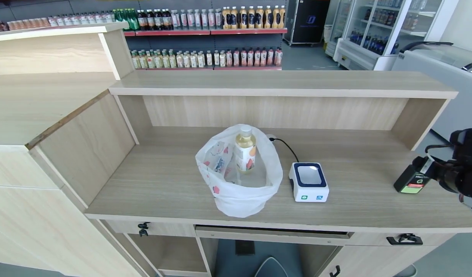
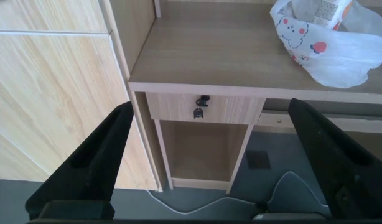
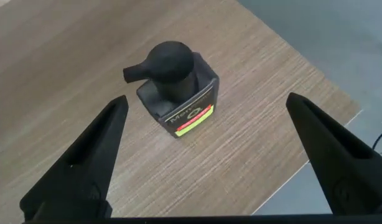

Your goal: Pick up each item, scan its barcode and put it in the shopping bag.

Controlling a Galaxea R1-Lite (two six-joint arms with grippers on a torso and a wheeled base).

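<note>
Premises: retail shop, checkout area. Evidence: shelves (image 1: pixel 205 32) of bottled drinks at 12 o'clock; glass-door drinks fridges (image 1: pixel 370 30) at 1 o'clock; wooden checkout desk (image 1: pixel 163 184) bearing barcode scanner (image 1: pixel 308 181).

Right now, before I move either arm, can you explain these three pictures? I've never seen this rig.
This is a two-armed robot at a wooden counter. The wide picture is from its head camera. The other two look out from each wrist, the dark prongs being that arm's gripper. On the counter stand a shopping bag with a drink bottle inside, a scanner right of it, and a black pump bottle near the right end. The right gripper is open, aimed at the pump bottle, not touching it. The left gripper, also open, hangs low before the counter's front. Nothing is held.
</note>
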